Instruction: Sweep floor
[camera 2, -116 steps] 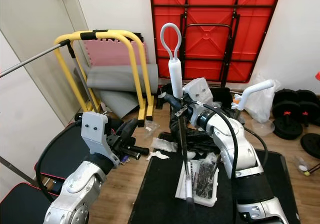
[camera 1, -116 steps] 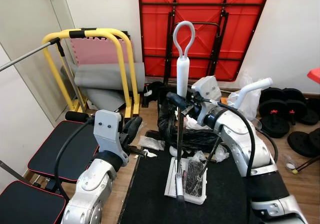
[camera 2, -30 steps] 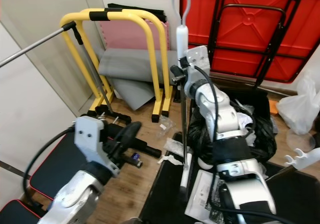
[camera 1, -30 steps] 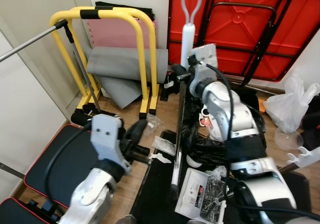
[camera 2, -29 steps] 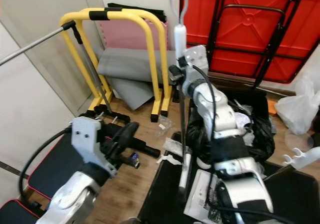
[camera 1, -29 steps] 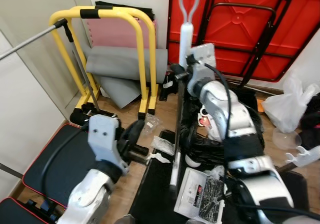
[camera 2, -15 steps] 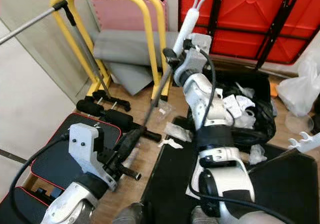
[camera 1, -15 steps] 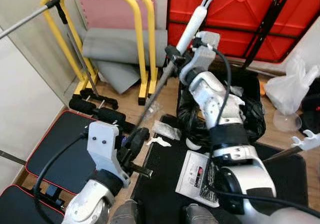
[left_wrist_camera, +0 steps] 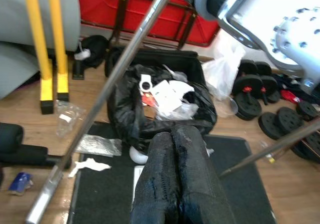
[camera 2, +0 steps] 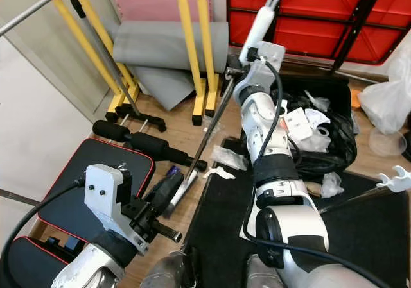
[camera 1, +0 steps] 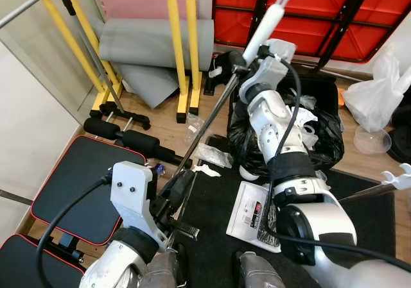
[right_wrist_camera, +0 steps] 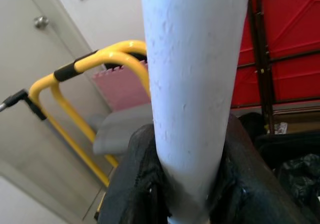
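White-handled broom (camera 1: pixel 212 118) slants from the clenched right gripper (camera 2: pixel 243 67) down to the wooden floor (camera 1: pixel 164 131) at left; drag scraps (camera 1: pixel 209 154) rightward, keeping pressure low. Left gripper (left_wrist_camera: pixel 175 184) looks closed, empty.

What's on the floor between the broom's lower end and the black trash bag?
In the right eye view, crumpled plastic wrappers and a white paper scrap lie between the broom and trash bag.
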### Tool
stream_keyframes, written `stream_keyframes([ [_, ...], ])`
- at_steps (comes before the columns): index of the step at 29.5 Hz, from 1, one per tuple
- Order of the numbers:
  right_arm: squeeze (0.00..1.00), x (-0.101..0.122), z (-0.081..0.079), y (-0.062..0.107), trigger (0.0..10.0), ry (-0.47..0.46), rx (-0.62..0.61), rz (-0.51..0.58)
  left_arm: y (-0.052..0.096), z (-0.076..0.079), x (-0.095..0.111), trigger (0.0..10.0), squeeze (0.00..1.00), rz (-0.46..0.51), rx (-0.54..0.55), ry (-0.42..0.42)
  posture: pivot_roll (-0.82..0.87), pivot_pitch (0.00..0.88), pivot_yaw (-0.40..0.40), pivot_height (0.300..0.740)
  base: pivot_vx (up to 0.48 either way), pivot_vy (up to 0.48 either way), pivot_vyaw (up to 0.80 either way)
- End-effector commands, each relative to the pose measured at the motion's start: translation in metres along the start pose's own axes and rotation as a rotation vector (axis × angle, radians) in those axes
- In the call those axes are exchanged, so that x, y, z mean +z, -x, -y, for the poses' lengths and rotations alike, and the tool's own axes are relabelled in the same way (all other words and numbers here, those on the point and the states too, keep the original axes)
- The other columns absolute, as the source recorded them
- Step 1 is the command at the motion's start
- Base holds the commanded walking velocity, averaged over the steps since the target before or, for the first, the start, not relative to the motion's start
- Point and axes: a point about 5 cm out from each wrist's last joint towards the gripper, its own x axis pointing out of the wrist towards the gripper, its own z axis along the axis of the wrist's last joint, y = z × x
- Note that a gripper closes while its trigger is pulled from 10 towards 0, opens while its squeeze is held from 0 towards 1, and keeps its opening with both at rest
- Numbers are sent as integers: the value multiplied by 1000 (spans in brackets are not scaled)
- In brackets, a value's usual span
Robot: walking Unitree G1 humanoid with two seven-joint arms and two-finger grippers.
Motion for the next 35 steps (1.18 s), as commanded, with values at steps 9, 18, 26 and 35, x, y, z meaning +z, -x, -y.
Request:
stream_keyframes([
  [9, 0, 29, -11, -9, 10000, -86, 51, 218, 7, 4, -1, 10000, 0, -33, -1, 21, 52, 325, 0, 740, 0, 0, 0],
  [18, 0, 40, 0, -10, 10000, 158, 52, 303, 10, 7, 1, 10000, 0, -40, -3, 34, 56, 325, 0, 740, 0, 0, 0],
  [26, 0, 36, 8, -9, 10000, 224, 41, 275, 10, 8, 1, 10000, 0, -41, -3, 38, 53, 327, -3, 740, 0, 0, 0],
  [35, 0, 51, 13, -10, 10000, 141, 19, 371, 9, 7, 2, 10000, 0, -38, -1, 39, 44, 326, -7, 740, 0, 0, 0],
])
